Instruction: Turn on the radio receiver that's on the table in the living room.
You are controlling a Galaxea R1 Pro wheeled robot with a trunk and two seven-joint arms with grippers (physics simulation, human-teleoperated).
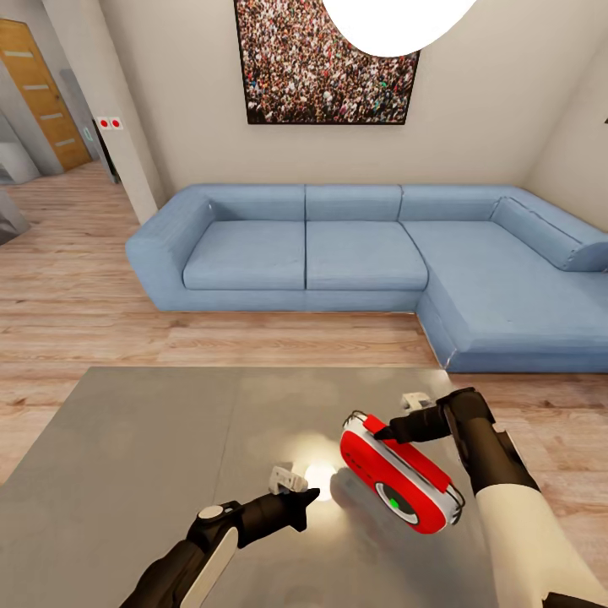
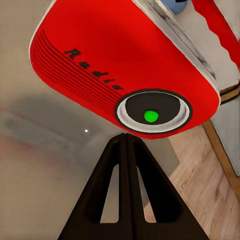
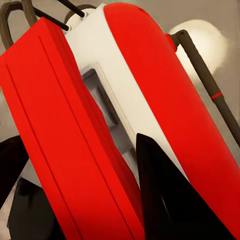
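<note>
Looking down from the head view, the glossy grey table fills the lower half, and the radio receiver sits tilted near its right side, at about four o'clock from the picture's centre, its round dial showing a green dot. The right pincer grips the radio's upper end, fingers on either side of its red handle. The left pincer points at the radio from nine o'clock, just beside it and not touching, fingers pressed together. Beyond the table lie light wood floor, a long blue sofa and a framed crowd picture at twelve o'clock.

From the left wrist view, the left pincer's black fingers meet at a point just beneath the dial of the red radio.

From the right wrist view, dark fingers flank the radio's red handle, pinching it, with the red and white casing beyond; its thin dark antenna runs alongside.
</note>
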